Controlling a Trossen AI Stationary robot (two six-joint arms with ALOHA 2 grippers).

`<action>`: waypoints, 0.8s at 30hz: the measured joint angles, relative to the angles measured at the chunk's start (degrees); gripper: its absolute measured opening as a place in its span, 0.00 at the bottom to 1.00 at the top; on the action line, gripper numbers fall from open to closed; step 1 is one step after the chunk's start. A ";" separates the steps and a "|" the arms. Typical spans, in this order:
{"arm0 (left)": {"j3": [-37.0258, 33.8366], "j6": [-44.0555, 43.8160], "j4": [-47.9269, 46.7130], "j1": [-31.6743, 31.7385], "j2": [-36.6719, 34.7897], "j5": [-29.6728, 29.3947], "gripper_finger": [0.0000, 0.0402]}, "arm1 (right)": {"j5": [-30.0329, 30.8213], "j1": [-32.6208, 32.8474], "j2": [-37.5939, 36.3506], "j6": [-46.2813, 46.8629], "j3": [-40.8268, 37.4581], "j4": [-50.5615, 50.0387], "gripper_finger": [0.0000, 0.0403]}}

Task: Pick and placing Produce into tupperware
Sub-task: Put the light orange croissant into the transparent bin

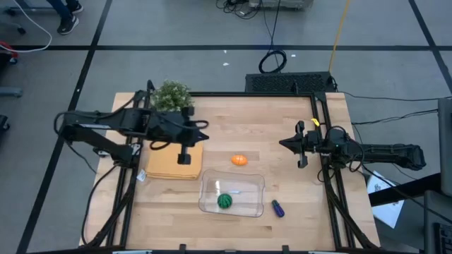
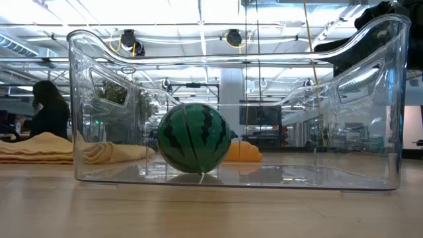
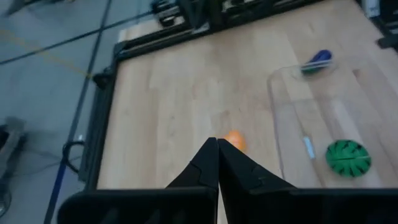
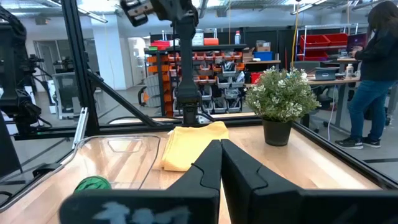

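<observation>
The green striped ball (image 1: 224, 201) rests on the floor of the clear tupperware (image 1: 212, 182) near the table's front; it also shows in the low view (image 2: 193, 147). The orange oval (image 1: 239, 160) lies on the table just beyond the tupperware. The blue-purple piece (image 1: 277, 208) lies on the table to the tupperware's right. My left gripper (image 1: 184, 158) is shut and empty above the tan pad (image 1: 173, 166); in its wrist view (image 3: 217, 149) the fingers meet. My right gripper (image 1: 302, 162) is shut and empty at the table's right (image 4: 220, 149).
A leafy potted plant (image 1: 172, 95) stands at the far left of the table. Dark frame rails (image 1: 327, 134) run along the table's sides. A person (image 4: 373, 74) stands in the room beyond the table. Bare wood lies between the two grippers.
</observation>
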 joint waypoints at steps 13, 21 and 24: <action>-29.86 -8.47 25.92 0.17 -21.47 -4.93 0.00 | 0.00 0.00 0.01 0.04 0.00 0.45 0.00; -35.72 -8.79 27.44 0.49 -29.59 -8.13 0.00 | 0.10 0.00 0.02 0.01 0.02 0.44 0.00; -38.70 -8.84 32.00 0.51 -32.35 -9.01 0.00 | 0.23 0.00 0.00 0.00 0.01 0.44 0.00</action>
